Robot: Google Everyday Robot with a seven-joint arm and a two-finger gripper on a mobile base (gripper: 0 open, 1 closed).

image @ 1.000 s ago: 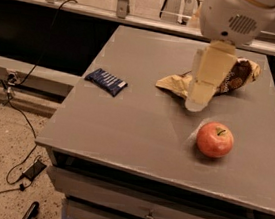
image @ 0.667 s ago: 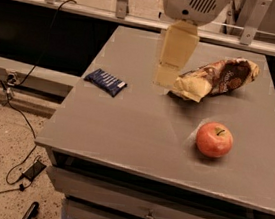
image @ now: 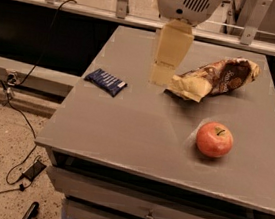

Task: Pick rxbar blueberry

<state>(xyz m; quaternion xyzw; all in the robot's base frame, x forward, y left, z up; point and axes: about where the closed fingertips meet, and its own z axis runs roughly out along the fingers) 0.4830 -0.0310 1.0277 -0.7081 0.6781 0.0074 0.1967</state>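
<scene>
Currently, bar position: the rxbar blueberry lies flat on the table, off to the picture's left of the gripper and a little nearer the camera, clearly apart from it.
Bar axis: long side runs diagonally, from far-left to near-right in the view; one short end points toward the gripper's side, the other toward the table's left edge.
Gripper place: hanging above the table between bar and snack bag, just beside the bag's pale end.
Gripper state: cannot tell whether open or closed; nothing visibly held.
Change: over the last second the gripper has swung from in front of the bag toward the bar's side; bar, bag and apple have not shifted.
Meaning: likely the approach phase, grasp not yet begun.
Apple: well off to the gripper's right in the view, toward the camera.
</scene>
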